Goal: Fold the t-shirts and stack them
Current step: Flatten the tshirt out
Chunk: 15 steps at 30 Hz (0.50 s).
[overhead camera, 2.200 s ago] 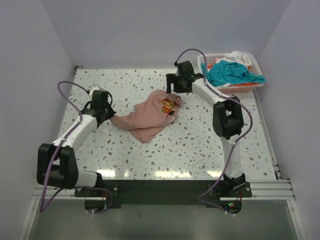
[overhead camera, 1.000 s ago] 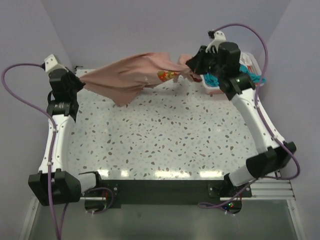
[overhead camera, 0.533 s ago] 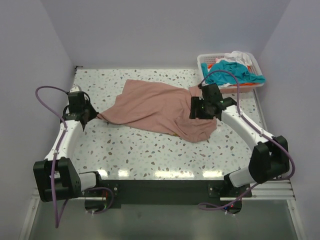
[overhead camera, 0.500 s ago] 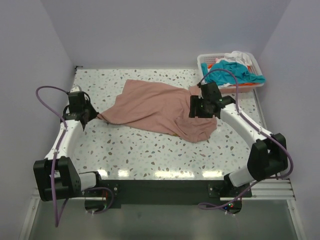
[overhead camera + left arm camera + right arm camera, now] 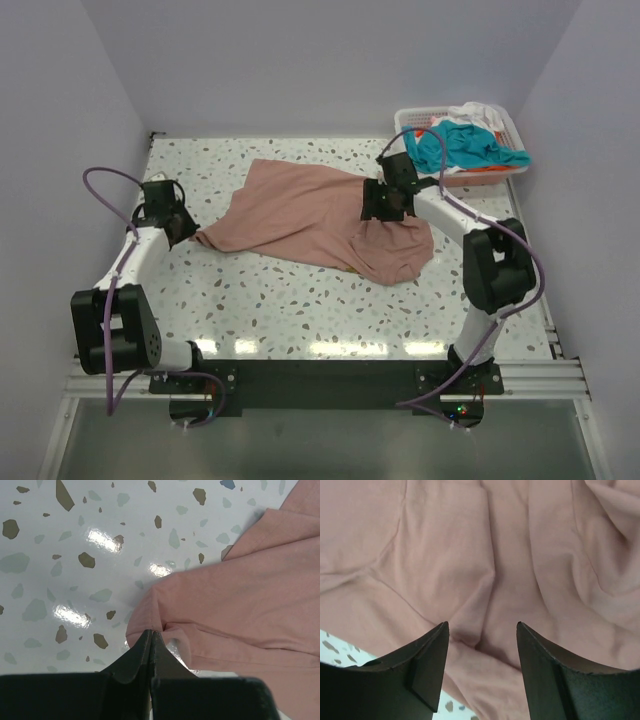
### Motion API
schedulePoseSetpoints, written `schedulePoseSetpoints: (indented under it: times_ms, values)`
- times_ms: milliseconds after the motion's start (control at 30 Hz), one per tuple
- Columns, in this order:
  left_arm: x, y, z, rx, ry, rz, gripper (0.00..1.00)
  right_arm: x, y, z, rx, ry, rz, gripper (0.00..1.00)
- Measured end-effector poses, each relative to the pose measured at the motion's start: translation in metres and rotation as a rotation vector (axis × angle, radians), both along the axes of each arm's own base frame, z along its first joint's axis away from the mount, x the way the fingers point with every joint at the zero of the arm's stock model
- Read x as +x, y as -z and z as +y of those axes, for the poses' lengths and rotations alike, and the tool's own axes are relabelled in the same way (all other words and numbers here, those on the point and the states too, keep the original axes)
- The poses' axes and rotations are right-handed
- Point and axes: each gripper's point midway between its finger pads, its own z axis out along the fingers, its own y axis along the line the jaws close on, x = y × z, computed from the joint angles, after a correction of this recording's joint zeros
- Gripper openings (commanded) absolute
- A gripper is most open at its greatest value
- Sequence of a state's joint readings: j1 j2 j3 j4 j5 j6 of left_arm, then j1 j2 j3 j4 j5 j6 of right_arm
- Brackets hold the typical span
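A white lattice basket at the upper right of the top view holds a heap of tees: a teal tee draped over its front, a white tee at the back and an orange tee showing beneath. The pink t-shirt lies spread across the middle of the speckled table. The left gripper, at the left of the frame, is pressed together on the shirt's left edge. The right gripper hangs over the shirt's right half with its fingers spread, holding nothing. A second ago both arms held the shirt stretched in the air; it now rests flat, and the right gripper has let go and shifted toward the upper left.
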<state>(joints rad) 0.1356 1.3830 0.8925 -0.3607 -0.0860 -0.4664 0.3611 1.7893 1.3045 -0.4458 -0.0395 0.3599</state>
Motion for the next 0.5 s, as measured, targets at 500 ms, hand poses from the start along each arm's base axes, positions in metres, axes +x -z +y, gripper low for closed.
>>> schedulePoseSetpoints:
  times_ms: [500]
  values:
    - [0.009, -0.002, 0.008, 0.01, -0.004, 0.002, 0.0, 0.049, 0.05, 0.026, 0.015, -0.024, 0.048, 0.54]
